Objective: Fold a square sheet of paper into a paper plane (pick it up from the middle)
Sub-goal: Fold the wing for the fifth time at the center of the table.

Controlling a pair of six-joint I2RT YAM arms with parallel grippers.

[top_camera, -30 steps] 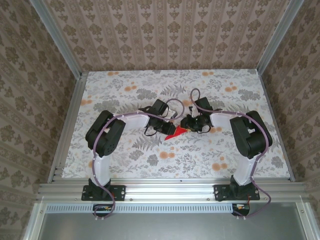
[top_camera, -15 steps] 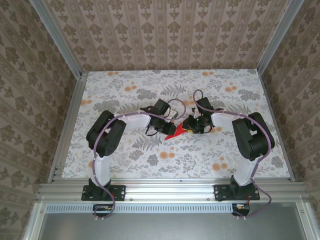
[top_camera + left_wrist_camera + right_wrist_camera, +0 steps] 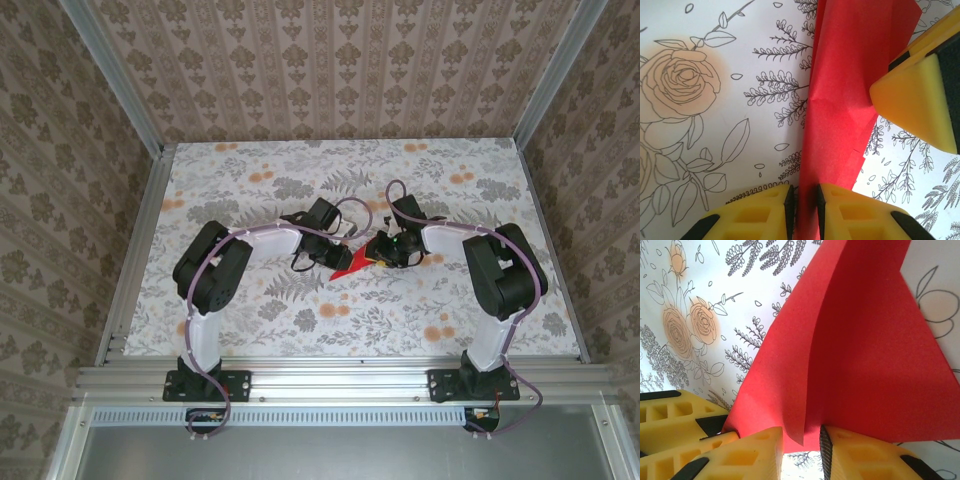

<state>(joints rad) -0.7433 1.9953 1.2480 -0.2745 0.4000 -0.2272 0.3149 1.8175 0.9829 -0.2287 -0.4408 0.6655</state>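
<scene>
Both grippers are part open at the red paper [image 3: 850,75]. The left gripper's yellow pads are parted over one folded edge, with the paper running straight up out of the jaws. The right gripper's fingers are apart around a standing flap at the opposite end, where two layers meet along a curved crease.

Location of the paper: it sits near the middle of the floral tabletop [image 3: 250,180], between the two wrists. From above it reads as a small red wedge with its point toward the left arm's side. It is already creased and layered, so it is no longer a flat square, but it is not yet a slim dart.

Change over the last second: small. The left arm has held its pose. The right arm has shifted its elbow slightly outward and nudged its wrist a little. The red wedge has barely moved, and neither gripper has widened or tightened noticeably.

Meaning for the task: judged from this, the fold is mid-sequence. Both arms are steadying the paper and adjusting its angle rather than grasping it.

In the left wrist view, a yellow finger [image 3: 920,100] presses the paper's right edge. It is probably the right gripper's, though the framing is too tight to confirm this.
</scene>
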